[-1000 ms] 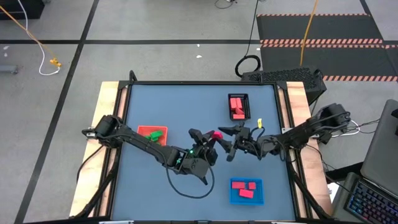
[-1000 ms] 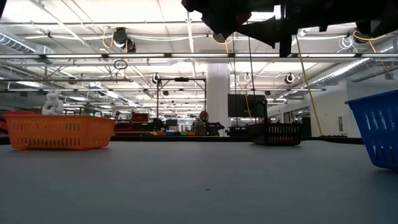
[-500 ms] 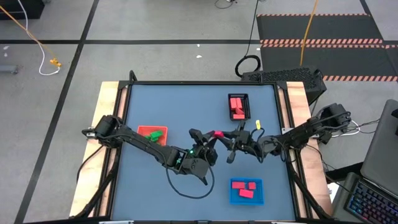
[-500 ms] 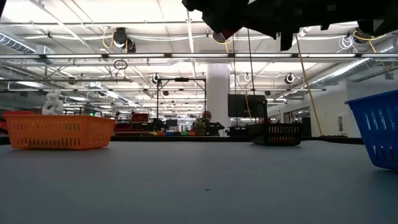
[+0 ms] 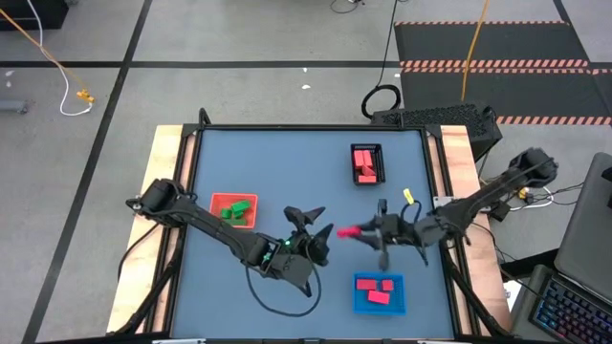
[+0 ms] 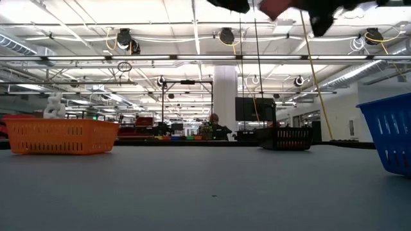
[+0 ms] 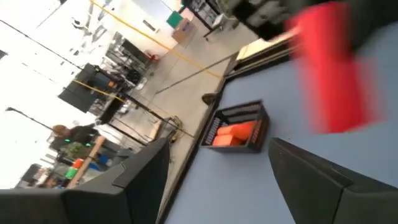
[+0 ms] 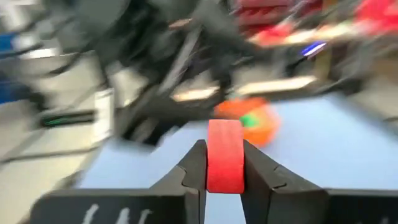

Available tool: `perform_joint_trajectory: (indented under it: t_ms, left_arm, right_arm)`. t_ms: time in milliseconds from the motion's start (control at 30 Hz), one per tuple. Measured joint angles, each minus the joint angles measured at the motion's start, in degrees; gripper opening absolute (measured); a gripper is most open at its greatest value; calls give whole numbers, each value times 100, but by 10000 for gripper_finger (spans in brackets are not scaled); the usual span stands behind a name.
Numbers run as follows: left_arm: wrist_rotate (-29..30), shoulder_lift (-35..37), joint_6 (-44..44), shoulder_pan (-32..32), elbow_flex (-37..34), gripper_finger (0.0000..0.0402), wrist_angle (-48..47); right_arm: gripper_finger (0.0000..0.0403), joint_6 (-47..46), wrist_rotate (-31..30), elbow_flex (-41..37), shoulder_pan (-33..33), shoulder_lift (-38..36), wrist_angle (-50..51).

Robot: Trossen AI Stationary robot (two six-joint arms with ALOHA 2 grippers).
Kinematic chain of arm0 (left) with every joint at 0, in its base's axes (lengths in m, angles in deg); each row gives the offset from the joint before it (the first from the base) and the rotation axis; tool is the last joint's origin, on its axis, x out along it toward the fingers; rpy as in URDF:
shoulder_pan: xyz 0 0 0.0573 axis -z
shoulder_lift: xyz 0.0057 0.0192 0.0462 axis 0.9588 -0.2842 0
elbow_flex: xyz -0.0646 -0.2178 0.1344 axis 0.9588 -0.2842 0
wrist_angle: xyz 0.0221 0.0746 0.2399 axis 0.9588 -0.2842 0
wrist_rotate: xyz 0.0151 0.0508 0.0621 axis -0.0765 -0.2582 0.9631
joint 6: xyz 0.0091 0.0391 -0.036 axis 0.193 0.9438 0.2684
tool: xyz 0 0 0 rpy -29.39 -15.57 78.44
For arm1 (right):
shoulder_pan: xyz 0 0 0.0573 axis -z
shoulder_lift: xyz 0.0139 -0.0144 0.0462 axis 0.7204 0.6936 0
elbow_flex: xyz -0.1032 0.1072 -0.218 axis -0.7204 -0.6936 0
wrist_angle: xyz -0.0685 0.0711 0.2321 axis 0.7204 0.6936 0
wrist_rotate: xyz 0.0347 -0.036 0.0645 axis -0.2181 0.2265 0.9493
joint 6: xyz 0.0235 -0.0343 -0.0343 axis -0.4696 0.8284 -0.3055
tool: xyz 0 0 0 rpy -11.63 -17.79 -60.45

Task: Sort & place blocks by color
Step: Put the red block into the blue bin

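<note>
My right gripper [image 5: 363,232] is shut on a pink-red block [image 5: 348,231] above the middle of the table; the block also shows at the top of the low view [image 6: 276,8]. My left gripper [image 5: 308,222] is open and empty just left of it, with its fingers spread wide in the left wrist view [image 7: 214,155]. That view shows the held block [image 7: 329,68] ahead of it. Green blocks lie in the orange-red tray [image 5: 234,208], red blocks in the black tray [image 5: 365,163], and red blocks in the blue tray [image 5: 379,292]. My right gripper pinches the block's two opposite faces [image 8: 225,177] between its two fingers. The fingers lie about level and point toward the table's left. The block sticks out past the fingertips [image 5: 346,231] and is lifted clear of the table.
The orange-red tray stands at the table's left, the black tray at the far right of centre, and the blue tray at the near right. The two grippers are close together over the table's middle. A laptop [image 5: 583,287] sits off the table's right edge.
The pink-red block, which was between both grippers, has gone with my right gripper toward the table's near and right edges, away from my left gripper. My right gripper has turned about as it went. My left gripper has drawn back a little toward the near edge, without the block.
</note>
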Motion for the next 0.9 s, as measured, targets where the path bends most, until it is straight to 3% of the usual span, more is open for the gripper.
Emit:
perform_joint_trajectory:
  t_ms: [67,200,333,433,567,833,900]
  left_arm:
    - [-194,78,-184,-5,0,273,-34]
    - [-1380,220,-766,-166,0,264,-20]
    - [-2688,245,-1174,-384,0,242,-31]
    - [-3330,245,-1364,-502,0,226,-65]
    - [-3618,245,-1650,-612,0,207,-408]
    - [-3693,245,-1898,-723,0,174,-508]
    - [-3702,245,-1893,-724,0,167,-507]
  right_arm:
    - [47,-518,555,0,-209,-220,629]
    - [47,-1315,1500,0,-641,-411,1786]
    - [47,-1770,1955,-2,-975,-391,2328]
    - [47,-1991,2226,-2,-1127,-363,2379]
    - [47,-2317,2519,-2,-1344,-365,2434]
    - [47,-2861,2489,-2,-1507,14,2996]
    - [63,-2848,2477,-2,-1491,178,2997]
